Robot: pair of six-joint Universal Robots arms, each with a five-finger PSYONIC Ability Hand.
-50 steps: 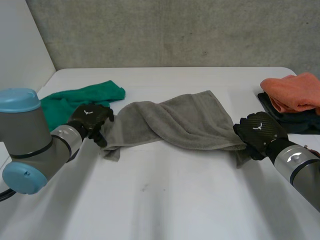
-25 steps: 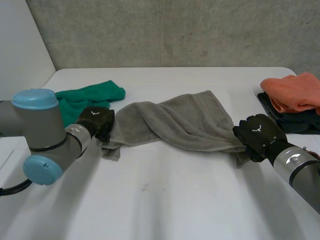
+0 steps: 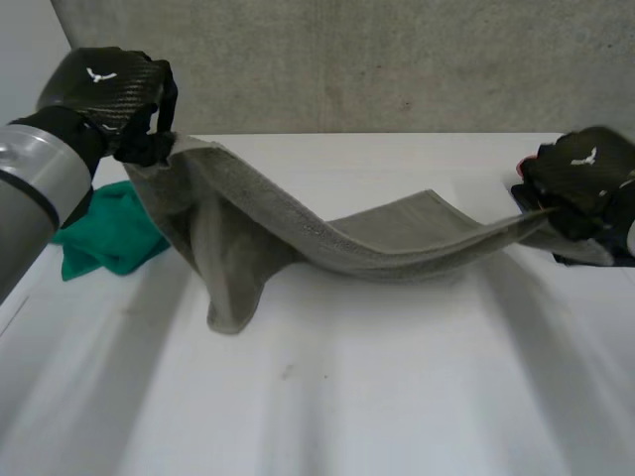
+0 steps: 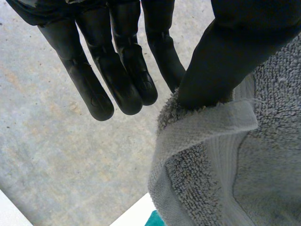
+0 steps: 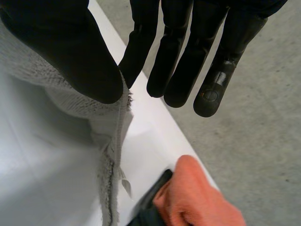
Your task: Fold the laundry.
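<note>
What my rig looks like on the feed.
Left robot hand (image 3: 109, 84) and right robot hand (image 3: 583, 180): black carbon-weave backs, each with a small white winged emblem; matte black segmented fingers (image 4: 94, 80); smooth grey left forearm (image 3: 35, 193).

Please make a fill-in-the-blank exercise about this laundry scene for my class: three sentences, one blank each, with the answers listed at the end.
1. The left hand and the right hand each pinch one end of the ___ towel.
2. Between the two hands, the towel's middle hangs ___ than its held ends.
3. The crumpled cloth on the table beside the left arm is ___ in colour.

Missing words: grey; lower; green.
</note>
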